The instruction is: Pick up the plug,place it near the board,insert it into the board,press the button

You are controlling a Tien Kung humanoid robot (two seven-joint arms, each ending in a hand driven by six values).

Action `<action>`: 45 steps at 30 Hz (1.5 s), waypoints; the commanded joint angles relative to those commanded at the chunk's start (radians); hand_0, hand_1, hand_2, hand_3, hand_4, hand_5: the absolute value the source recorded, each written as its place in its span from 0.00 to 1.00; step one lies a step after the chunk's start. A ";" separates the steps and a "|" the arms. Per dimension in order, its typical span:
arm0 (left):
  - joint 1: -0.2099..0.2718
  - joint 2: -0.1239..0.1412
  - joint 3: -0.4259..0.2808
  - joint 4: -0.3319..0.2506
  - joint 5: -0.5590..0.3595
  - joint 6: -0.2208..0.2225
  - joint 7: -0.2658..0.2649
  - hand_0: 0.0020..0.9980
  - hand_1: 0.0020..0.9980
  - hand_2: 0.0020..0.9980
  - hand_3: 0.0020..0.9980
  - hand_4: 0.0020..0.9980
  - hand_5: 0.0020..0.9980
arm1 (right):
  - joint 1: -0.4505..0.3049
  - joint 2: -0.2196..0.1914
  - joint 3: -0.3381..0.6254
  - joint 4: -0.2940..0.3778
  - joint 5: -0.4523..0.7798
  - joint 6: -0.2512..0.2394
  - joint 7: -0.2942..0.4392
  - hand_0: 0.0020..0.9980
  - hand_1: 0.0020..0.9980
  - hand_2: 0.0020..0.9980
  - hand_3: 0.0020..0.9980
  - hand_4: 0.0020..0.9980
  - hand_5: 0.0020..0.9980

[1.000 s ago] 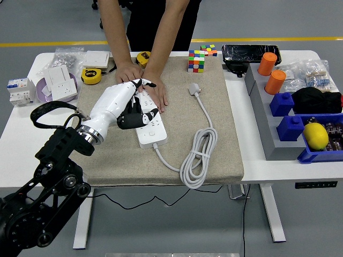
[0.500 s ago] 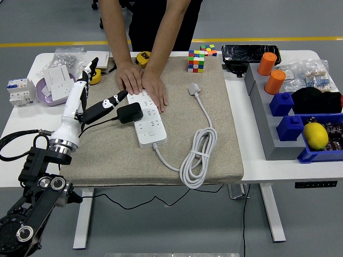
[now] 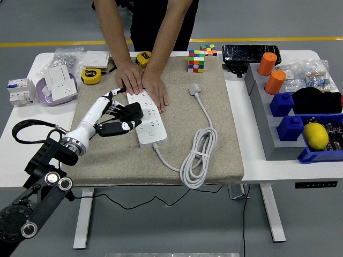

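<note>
A white power strip point(image 3: 149, 122) lies on the beige mat point(image 3: 214, 107), and a black plug point(image 3: 132, 111) sits on its left side. My left hand point(image 3: 119, 119) rests against the plug's left edge. Its fingers are loosely spread, some above the plug, and the thumb point(image 3: 121, 128) lies below it, pointing at the strip. A person at the far side presses both hands point(image 3: 143, 84) flat on the strip's far end.
The strip's white cable point(image 3: 199, 155) coils at the mat's front right, and its grey plug end point(image 3: 194, 88) lies further back. A colour cube point(image 3: 196, 60) and yellow tape measures point(image 3: 91, 76) sit behind. White sockets point(image 3: 60, 81) lie far left. Blue and grey bins point(image 3: 300, 128) fill the right.
My left hand was over the plug a second ago and then swung out left, off the strip. Now it is back against the plug. Plug, strip and the person's hands stayed put.
</note>
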 joint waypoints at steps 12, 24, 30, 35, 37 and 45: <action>-0.063 0.013 0.144 0.060 0.260 -0.064 0.059 0.13 0.03 0.13 0.89 0.57 0.00 | 0.000 -0.001 0.001 0.000 0.002 0.000 0.000 0.62 0.59 0.62 0.54 0.88 0.61; -0.080 0.013 0.238 0.090 0.231 -0.074 0.061 0.13 0.02 0.14 0.88 0.57 0.00 | 0.000 0.000 -0.001 0.000 0.003 0.000 0.000 0.62 0.58 0.62 0.54 0.88 0.61; -0.089 0.011 0.246 0.106 0.235 -0.076 0.063 0.13 0.02 0.14 0.88 0.57 0.00 | 0.000 -0.001 -0.001 0.000 0.004 0.000 0.000 0.62 0.58 0.62 0.54 0.88 0.61; -0.094 0.007 0.244 0.124 0.241 -0.077 0.063 0.13 0.02 0.14 0.88 0.57 0.00 | 0.001 -0.002 -0.001 0.000 0.003 0.000 -0.001 0.62 0.58 0.62 0.54 0.88 0.61; -0.096 0.008 0.246 0.126 0.240 -0.081 0.063 0.13 0.02 0.14 0.88 0.57 0.00 | 0.001 -0.002 -0.002 0.000 0.003 0.000 0.000 0.62 0.58 0.62 0.54 0.88 0.61; -0.094 0.011 0.260 0.131 0.235 -0.086 0.064 0.13 0.02 0.14 0.88 0.58 0.00 | 0.000 -0.002 -0.003 0.000 0.002 0.000 -0.001 0.62 0.58 0.62 0.54 0.88 0.61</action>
